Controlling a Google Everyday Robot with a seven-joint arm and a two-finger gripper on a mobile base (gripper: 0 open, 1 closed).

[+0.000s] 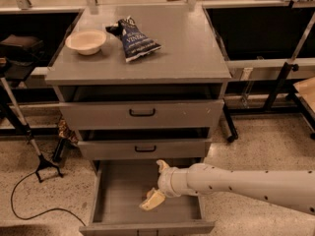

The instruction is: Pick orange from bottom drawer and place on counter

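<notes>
The bottom drawer (pixel 118 195) is pulled open at the foot of the grey cabinet, and its plain grey inside shows. My gripper (pixel 157 183) reaches into it from the right on a white arm. Its cream fingers stand wide apart, one fingertip (pixel 161 165) up near the back and one (pixel 152 200) low over the drawer floor. Only a sliver of the orange shows; the low finger covers the rest. The counter (pixel 182 48) is the flat grey top of the cabinet.
A beige bowl (pixel 85 41) and a dark chip bag (pixel 133 38) lie on the counter's left half. Two shallower drawers with black handles (pixel 142 113) sit slightly open above the bottom one. A stand with a black cable (pixel 29 146) is on the floor at left.
</notes>
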